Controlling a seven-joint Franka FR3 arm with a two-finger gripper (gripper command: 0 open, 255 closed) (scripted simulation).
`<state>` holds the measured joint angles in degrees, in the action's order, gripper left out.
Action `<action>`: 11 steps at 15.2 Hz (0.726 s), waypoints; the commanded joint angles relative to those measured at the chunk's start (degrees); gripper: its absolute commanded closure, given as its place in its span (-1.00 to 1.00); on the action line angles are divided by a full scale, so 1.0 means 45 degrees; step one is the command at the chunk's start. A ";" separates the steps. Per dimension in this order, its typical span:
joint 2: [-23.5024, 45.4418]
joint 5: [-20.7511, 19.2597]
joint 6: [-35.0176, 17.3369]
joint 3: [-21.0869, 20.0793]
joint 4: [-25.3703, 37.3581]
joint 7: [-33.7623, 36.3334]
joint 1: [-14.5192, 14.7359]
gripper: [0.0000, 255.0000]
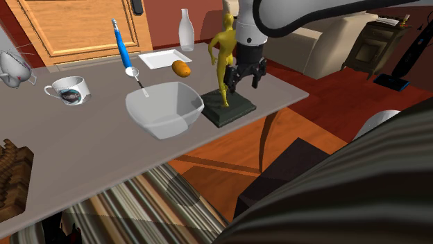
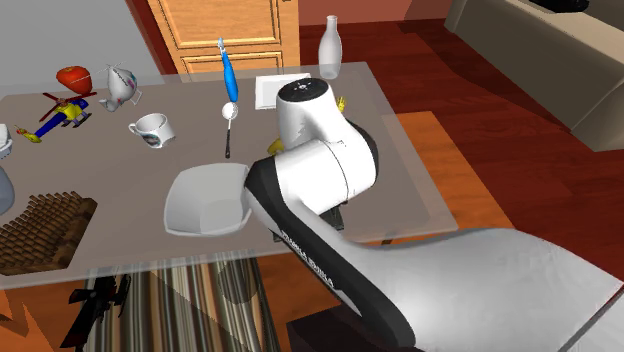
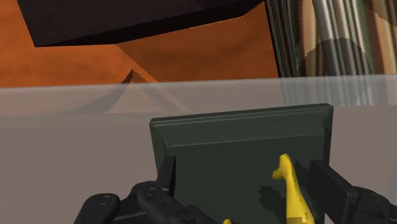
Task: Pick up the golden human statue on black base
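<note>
The black two-finger gripper [image 1: 245, 80] is released, its jaws spread wide and pointing down at the grey table [image 1: 104, 152]. In the wrist view the gripper [image 3: 242, 170] straddles the square black base [image 3: 242, 137] of the golden human statue [image 3: 291, 191]. One finger stands at each side of the base, and a golden leg rises between them, nearer one finger than the other. Neither finger clearly presses on the leg or the base, so nothing is grasped.

In the shoulder view the golden human statue [image 1: 223, 59] stands upright on its black base [image 1: 227, 107], just beside the white bowl [image 1: 163, 107], on the bowl's side toward that view's right and close to the table's edge. Whether the base's corner touches the bowl's rim cannot be told. The gripper hangs at the level of the statue's legs, on the statue's side away from the bowl.

The white arm [image 1: 291, 17] comes in above the statue from the shoulder view's upper right and bends so that its wrist points straight down. In the second exterior view the arm [image 2: 320, 170] arcs up from the lower right, and its thick upper links sit just to the right of the bowl [image 2: 205, 200], covering all of the statue but a sliver of yellow [image 2: 343, 102].

A blue-handled utensil [image 1: 125, 48] lies beyond the bowl, and a mug [image 1: 69, 90] stands near the bowl on its side away from the statue.
</note>
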<state>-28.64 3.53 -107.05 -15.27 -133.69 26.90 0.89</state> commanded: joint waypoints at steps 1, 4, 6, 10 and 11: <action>0.0785 0.0108 -0.0624 -0.0467 0.0363 0.0820 -0.0004 -1.00; 0.1678 0.0040 -0.1329 -0.0952 0.1024 0.1840 -0.0088 -1.00; 0.1741 0.0031 -0.1679 -0.0971 0.0733 0.1870 -0.0065 -1.00; 0.1907 -0.0005 -0.2387 -0.0993 0.0180 0.1946 -0.0001 -1.00; 0.1957 -0.0017 -0.2565 -0.0999 0.0048 0.1966 0.0014 -1.00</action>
<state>-21.30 3.37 -131.18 -19.35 -132.25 35.70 0.77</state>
